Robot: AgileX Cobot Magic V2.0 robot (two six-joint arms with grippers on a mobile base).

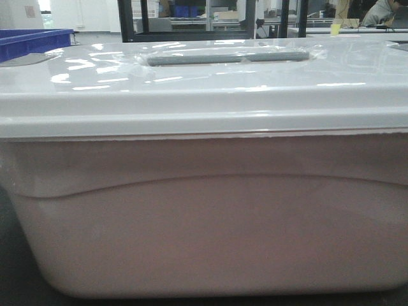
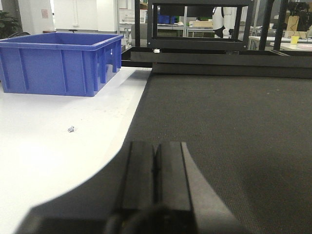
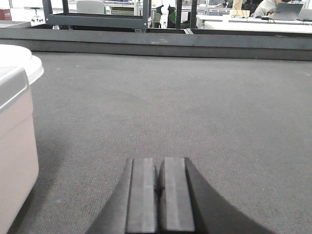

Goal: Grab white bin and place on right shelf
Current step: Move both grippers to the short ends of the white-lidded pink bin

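Note:
The white bin (image 1: pixel 204 217) fills the front view: whitish-pink walls with a wavy moulded line, under a glossy white lid (image 1: pixel 191 83) with a grey handle strip (image 1: pixel 226 57). It stands on the dark mat. In the right wrist view one corner of the white bin (image 3: pixel 14 141) shows at the left edge, left of and apart from my right gripper (image 3: pixel 159 160). That gripper is shut and empty, low over the mat. My left gripper (image 2: pixel 156 144) is also shut with nothing in it, over the mat's edge. The right shelf is out of view.
A blue plastic bin (image 2: pixel 58 61) stands on the white tabletop (image 2: pixel 53 146) to the left of the dark mat (image 2: pixel 229 126); its rim (image 1: pixel 32 38) shows behind the lid. Dark metal frames (image 2: pixel 195 44) run along the mat's far edge (image 3: pixel 156 46). People sit at desks beyond.

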